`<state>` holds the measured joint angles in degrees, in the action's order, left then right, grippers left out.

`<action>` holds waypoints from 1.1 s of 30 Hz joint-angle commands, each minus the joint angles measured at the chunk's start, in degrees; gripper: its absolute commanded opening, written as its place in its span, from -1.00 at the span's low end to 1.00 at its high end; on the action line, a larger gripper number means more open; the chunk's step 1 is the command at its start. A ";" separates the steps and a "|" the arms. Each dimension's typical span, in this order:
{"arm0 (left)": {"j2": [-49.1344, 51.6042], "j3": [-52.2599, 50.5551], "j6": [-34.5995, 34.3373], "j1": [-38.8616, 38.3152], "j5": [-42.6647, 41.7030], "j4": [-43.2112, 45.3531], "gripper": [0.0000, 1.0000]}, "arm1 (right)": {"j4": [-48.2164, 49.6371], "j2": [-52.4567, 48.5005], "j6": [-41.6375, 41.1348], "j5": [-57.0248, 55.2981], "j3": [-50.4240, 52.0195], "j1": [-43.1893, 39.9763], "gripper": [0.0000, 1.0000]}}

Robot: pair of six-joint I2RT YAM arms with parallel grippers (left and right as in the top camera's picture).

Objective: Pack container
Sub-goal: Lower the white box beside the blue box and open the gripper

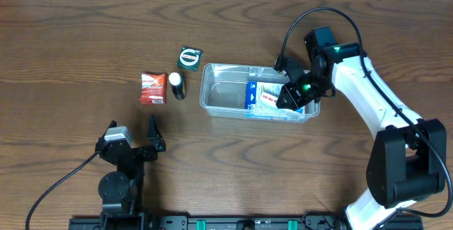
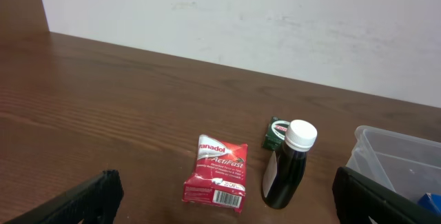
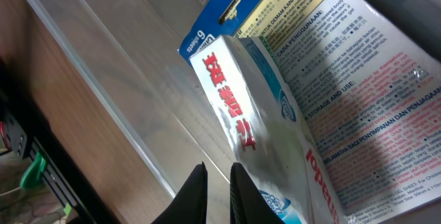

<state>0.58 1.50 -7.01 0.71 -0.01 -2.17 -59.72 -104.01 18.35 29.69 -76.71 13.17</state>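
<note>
The right gripper (image 3: pixel 215 179) is low inside the right end of the container (image 1: pixel 223 92), right of centre in the overhead frame. Its fingers are almost together beside a white and blue packet (image 3: pixel 275 114); I cannot tell if they pinch it. The left gripper (image 1: pixel 133 134), lower left, is spread wide and holds nothing. A red packet (image 1: pixel 152 88) and a dark bottle (image 1: pixel 176 85) are left of the container.

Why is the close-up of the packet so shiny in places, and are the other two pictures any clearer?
Right wrist view: glare streaks the glossy packet and the clear container, washing out some print. Left wrist view: evenly lit, red sachet and dark bottle sharp, the left gripper's fingers at the corners dark and soft. Overhead view: even light, faint shadows, labels too small to read.
</note>
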 commanded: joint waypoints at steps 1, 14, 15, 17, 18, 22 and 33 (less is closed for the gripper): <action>-0.28 -1.27 0.79 0.35 0.50 -2.03 0.96 | 0.15 -0.33 -0.81 -0.90 1.01 0.52 -0.79; -0.28 -1.27 0.79 0.35 0.52 -2.03 0.96 | 1.40 -1.03 -1.27 -4.59 1.46 0.50 -0.81; -0.28 -1.27 0.79 0.35 0.52 -2.03 0.96 | 1.57 -1.03 -1.55 -5.49 1.46 0.50 -0.81; -0.28 -1.27 0.79 0.35 0.52 -2.03 0.96 | 2.19 -1.03 -2.05 -7.21 1.46 0.48 -0.81; -0.28 -1.27 0.79 0.35 0.52 -2.03 0.96 | 2.56 -1.03 -2.08 -7.93 1.46 0.44 -0.81; -0.28 -1.27 0.79 0.35 0.50 -2.03 0.97 | 5.03 -1.03 -2.05 -11.17 1.46 0.17 -0.82; -0.28 -1.27 0.79 0.35 0.50 -2.03 0.96 | 11.87 -1.03 0.17 -18.03 1.46 -0.57 -0.85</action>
<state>0.60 1.50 -7.01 0.71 -0.01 -2.17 -48.51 -104.62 17.34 15.59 -75.57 12.93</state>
